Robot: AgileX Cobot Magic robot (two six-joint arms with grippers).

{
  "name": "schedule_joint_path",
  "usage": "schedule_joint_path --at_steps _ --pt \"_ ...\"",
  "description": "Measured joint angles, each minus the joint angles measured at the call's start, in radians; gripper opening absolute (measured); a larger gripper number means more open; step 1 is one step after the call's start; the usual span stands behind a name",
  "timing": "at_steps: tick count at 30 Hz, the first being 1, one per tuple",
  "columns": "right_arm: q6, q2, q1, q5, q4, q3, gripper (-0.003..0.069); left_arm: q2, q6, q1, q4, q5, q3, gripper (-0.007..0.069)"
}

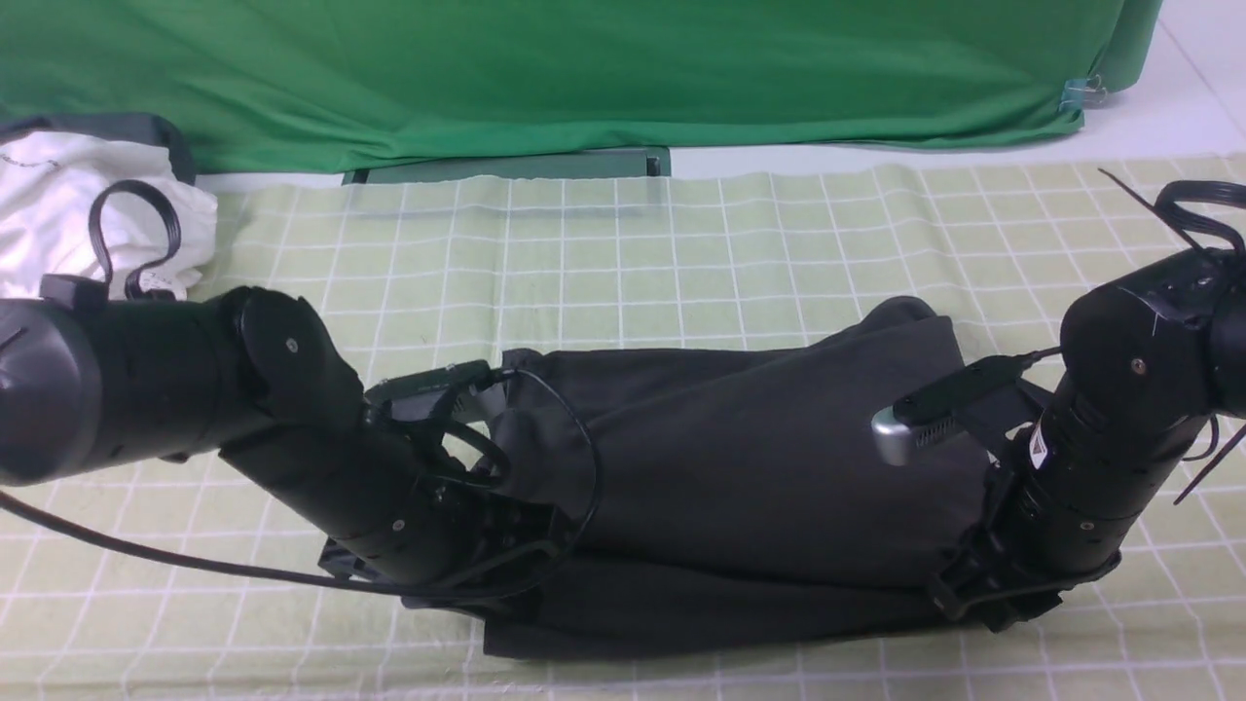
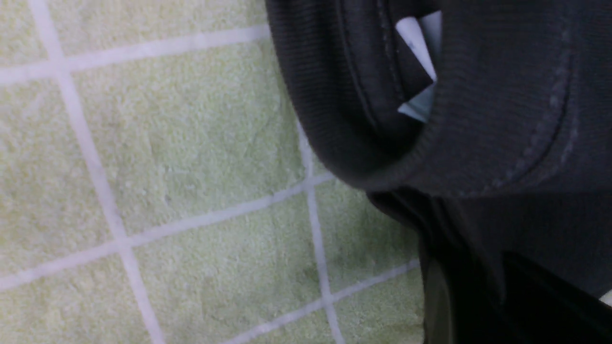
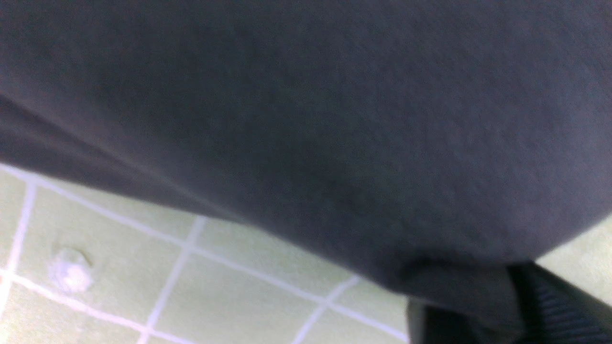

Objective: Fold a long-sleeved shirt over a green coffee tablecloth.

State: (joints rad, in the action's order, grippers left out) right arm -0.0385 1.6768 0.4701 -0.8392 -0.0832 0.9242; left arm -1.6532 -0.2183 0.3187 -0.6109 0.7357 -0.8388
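Front view: the long-sleeved shirt [image 1: 740, 467], a soft matte charcoal knit, lies bunched in a long band across the near middle of the green coffee tablecloth [image 1: 681, 263], a pale nubby cloth ruled with thin white lines. The left gripper [image 1: 487, 545] sits at the shirt's left end and the right gripper [image 1: 983, 584] at its right end, both buried in fabric (I cannot tell how wide either stands). Bare cloth lies far of the shirt.

Left wrist view: a ribbed, stitched hem [image 2: 382, 157] curls over the terry grid, a white tag [image 2: 420, 62] inside.

Right wrist view: smooth dark knit [image 3: 334, 119] drapes over the checks.
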Motion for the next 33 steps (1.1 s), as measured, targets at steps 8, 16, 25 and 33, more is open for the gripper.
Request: schedule_joint_path --at_steps 8,16,25,33 --pt "-0.048 -0.062 0.0 -0.261 0.022 0.14 0.0279 0.001 0.159 0.001 0.292 0.235 -0.228 0.0276" --pt "-0.049 -0.358 0.0 -0.358 0.052 0.212 0.0092 0.006 0.245 0.001 0.417 0.444 -0.445 0.0428" --pt "-0.041 -0.849 0.0 -0.367 0.057 0.212 0.0051 0.006 0.246 0.001 0.358 0.421 -0.483 0.0435" --pt "-0.048 -1.246 0.0 -0.02 0.057 0.026 0.0006 0.006 0.158 0.001 0.352 0.434 -0.483 0.0185"
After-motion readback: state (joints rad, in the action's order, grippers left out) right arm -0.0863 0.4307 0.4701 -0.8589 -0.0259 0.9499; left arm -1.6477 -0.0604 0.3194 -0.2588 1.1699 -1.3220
